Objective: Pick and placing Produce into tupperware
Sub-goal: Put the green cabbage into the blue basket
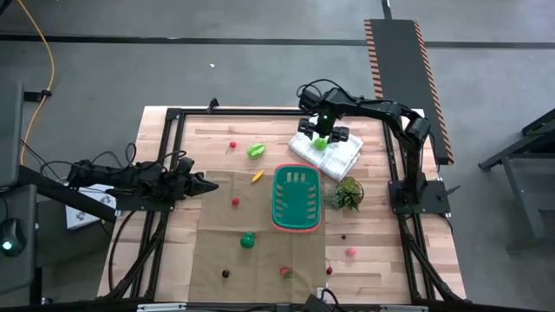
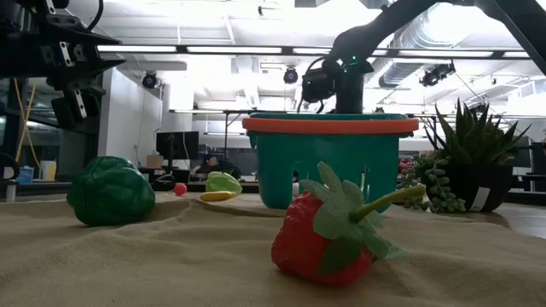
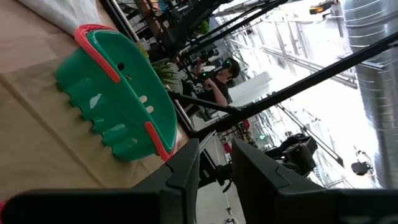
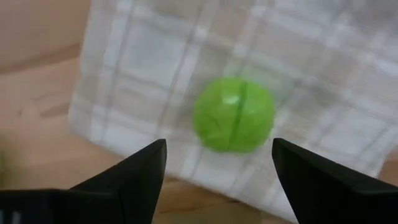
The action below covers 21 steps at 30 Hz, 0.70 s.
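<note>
The teal tupperware basket [image 1: 297,201] [image 3: 118,99] stands on brown cloth at mid-table. A round green piece of produce [image 4: 234,114] [image 1: 320,143] lies on a white checked cloth [image 4: 155,68]. My right gripper [image 4: 219,144] [image 1: 323,130] hangs open above it, pointing down, one finger on each side and clear of it. Other produce lies scattered: a leafy green piece [image 1: 256,151], a yellow-orange piece [image 1: 257,177], a green round piece [image 1: 248,240], and a strawberry [image 2: 324,234]. My left gripper [image 1: 204,184] [image 3: 214,165] waits level at the table's left, its fingers a narrow gap apart with nothing between.
A spiky potted plant [image 1: 347,195] [image 2: 469,162] stands just right of the basket. Small red and dark berries [image 1: 235,202] [image 1: 351,253] lie around the basket and near the front edge. A black frame [image 1: 173,113] borders the wooden table.
</note>
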Each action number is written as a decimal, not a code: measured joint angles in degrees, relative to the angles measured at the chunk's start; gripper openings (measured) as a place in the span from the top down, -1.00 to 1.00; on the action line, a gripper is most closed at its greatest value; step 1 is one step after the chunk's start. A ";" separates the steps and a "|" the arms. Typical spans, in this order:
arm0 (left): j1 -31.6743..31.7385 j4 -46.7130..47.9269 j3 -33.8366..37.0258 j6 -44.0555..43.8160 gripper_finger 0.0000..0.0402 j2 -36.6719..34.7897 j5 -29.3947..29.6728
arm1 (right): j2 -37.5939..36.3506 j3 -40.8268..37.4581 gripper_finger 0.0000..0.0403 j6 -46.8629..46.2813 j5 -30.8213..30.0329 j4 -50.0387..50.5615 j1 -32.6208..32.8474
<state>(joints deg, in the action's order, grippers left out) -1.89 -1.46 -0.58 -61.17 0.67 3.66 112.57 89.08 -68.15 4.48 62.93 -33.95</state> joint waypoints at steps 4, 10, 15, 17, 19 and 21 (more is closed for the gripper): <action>0.00 0.01 0.01 2.42 0.59 0.00 -0.01 | 0.00 0.00 -0.41 -1.85 -1.06 -0.06 0.00; 0.00 0.21 0.02 3.01 0.59 0.00 -1.05 | 0.00 0.00 -0.41 -3.91 -1.15 0.22 0.00; 0.00 0.25 0.02 3.94 0.59 -0.02 -1.11 | 0.00 0.00 -0.41 -4.13 -1.30 0.72 0.00; 0.00 0.25 0.00 3.92 0.59 0.00 -1.11 | 0.00 0.00 -0.41 -5.06 -1.26 1.44 0.00; 0.00 0.27 0.01 3.96 0.59 0.00 -1.13 | 0.00 0.00 -0.41 -5.37 -1.26 1.59 0.00; 0.00 0.28 0.00 4.31 0.59 0.00 -1.32 | 0.00 0.00 -0.41 -5.37 -1.30 1.30 0.00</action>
<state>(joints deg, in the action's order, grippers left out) -1.89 -1.18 -0.58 -56.86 0.67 2.34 112.57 89.08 -73.52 3.18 64.23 -33.96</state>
